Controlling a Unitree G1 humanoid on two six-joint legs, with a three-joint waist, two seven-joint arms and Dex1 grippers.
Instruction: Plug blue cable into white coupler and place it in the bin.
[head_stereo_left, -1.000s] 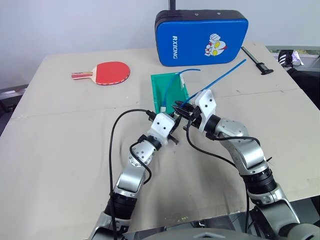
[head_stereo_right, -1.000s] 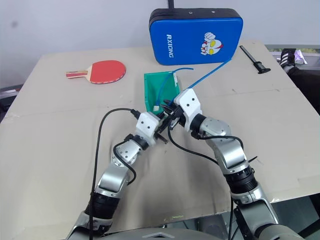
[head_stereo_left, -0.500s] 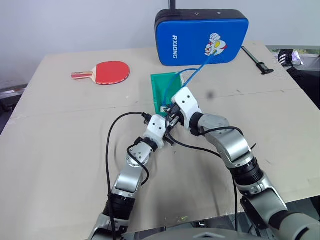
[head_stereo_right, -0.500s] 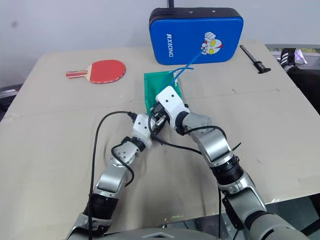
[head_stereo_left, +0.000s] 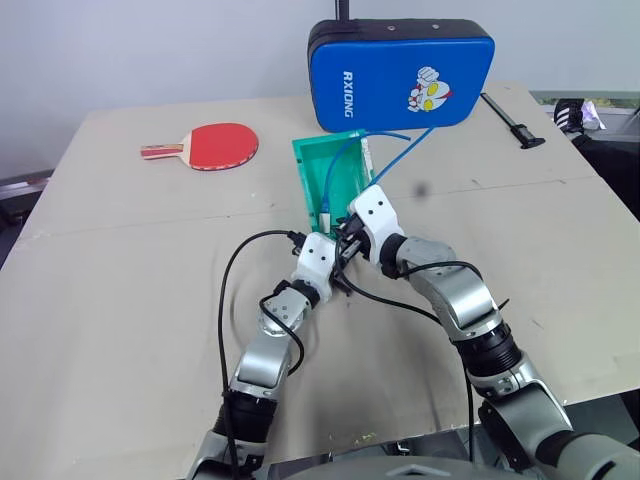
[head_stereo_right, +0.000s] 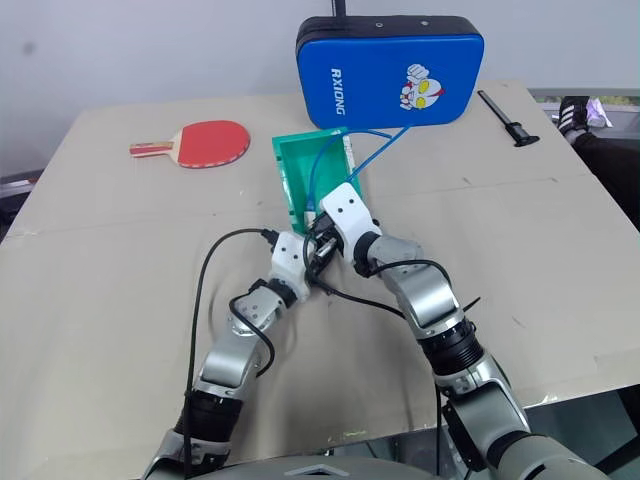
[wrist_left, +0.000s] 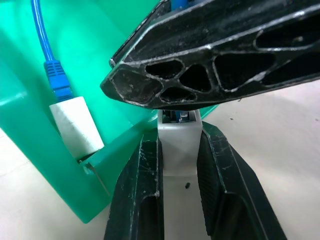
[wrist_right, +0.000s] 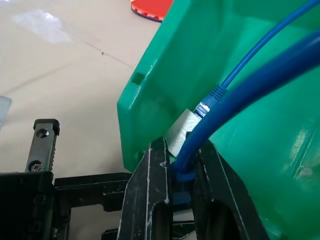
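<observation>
The white coupler (wrist_left: 176, 150) sits clamped between the two black fingers of our left gripper (head_stereo_left: 338, 268), right at the near end of the bin (head_stereo_left: 312, 180), and our right gripper (head_stereo_left: 347, 243) is closed on the blue cable (wrist_right: 240, 95) just behind its plug, the two grippers meeting nose to nose. A second ago they met a little nearer and to the right of the bin's corner, with the cable's free end slanting off to the far right; now both have come in toward the bin's near wall and the cable arches up and over the bin. We judge the plug is at or in the socket, though we cannot tell whether it is fully seated. Inside the bin another blue cable already plugged into a white block (wrist_left: 75, 127) lies against the near wall. Farther off are the red paddle (head_stereo_left: 212, 144) on the left and the blue padded case (head_stereo_left: 400, 68) standing at the far edge.
</observation>
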